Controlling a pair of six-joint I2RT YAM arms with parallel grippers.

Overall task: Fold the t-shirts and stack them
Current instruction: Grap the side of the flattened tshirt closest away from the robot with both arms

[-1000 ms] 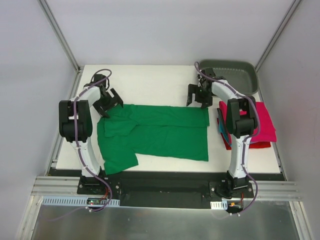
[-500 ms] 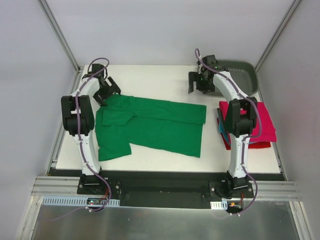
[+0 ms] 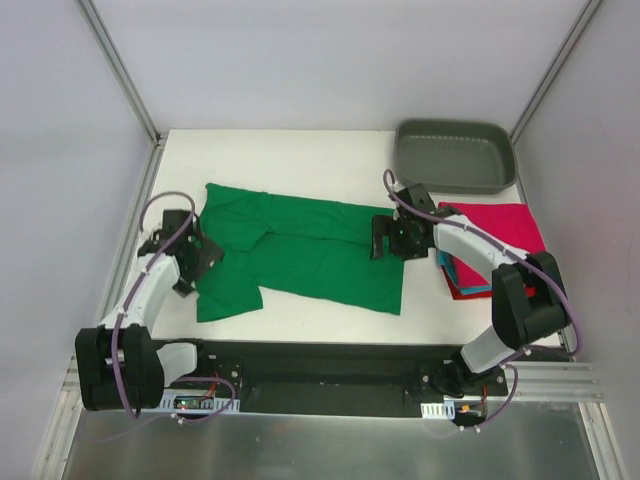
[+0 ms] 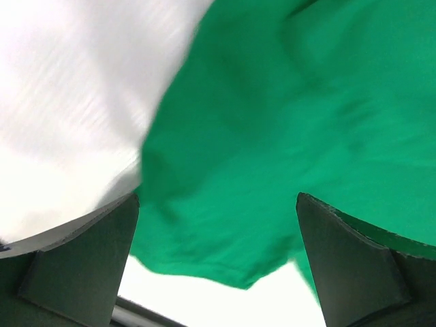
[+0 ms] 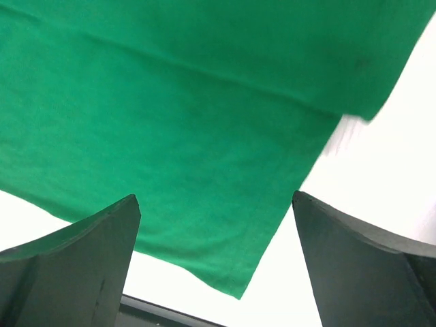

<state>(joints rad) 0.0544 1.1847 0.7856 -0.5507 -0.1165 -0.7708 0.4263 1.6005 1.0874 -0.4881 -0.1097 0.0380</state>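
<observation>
A bright green t-shirt lies partly folded across the middle of the table, sleeves toward the left. My left gripper hovers open over its left sleeve; in the left wrist view the sleeve hem shows between the wide-apart fingers. My right gripper stands open over the shirt's right edge, and the right wrist view shows the shirt's near corner between the fingers. At the right lies a stack of folded t-shirts: crimson-pink on top, with teal and red edges below.
A grey plastic tray stands at the far right corner. The right forearm lies across the folded stack's near-left part. White table shows beyond the green shirt and along the near edge.
Both arms have drawn back from the shirt's far edge toward the near side, jaws still open. The green shirt slid slightly toward the far left early on, then stayed put.
</observation>
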